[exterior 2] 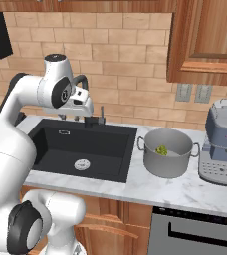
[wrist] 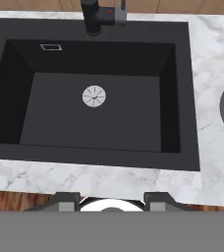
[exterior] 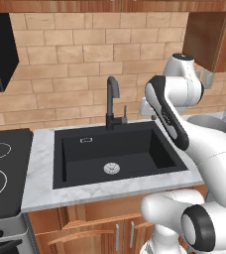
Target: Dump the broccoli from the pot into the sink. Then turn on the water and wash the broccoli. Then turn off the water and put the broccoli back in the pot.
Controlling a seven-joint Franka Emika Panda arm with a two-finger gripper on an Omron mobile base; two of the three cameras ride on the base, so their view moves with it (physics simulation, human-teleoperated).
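While the broccoli (exterior 2: 161, 150) lay inside the pot (exterior 2: 167, 152) at centre right of the right base view, the empty pincer (wrist: 112, 201) hung above the sink (wrist: 6, 37), fingers part-open. Grasping one loop handle squarely would suit the pour.

Sink (wrist: 92, 123): we find the basin bare down to its drain (wrist: 94, 96). Faucet (exterior: 112, 101) rises at its back rim. Pot (exterior 2: 167, 152) occupies the worktop (exterior 2: 185, 191) just right; coffee machine (exterior 2: 222, 142) beyond.

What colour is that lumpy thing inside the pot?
Yellow-green: the broccoli, clearest in the right base view.
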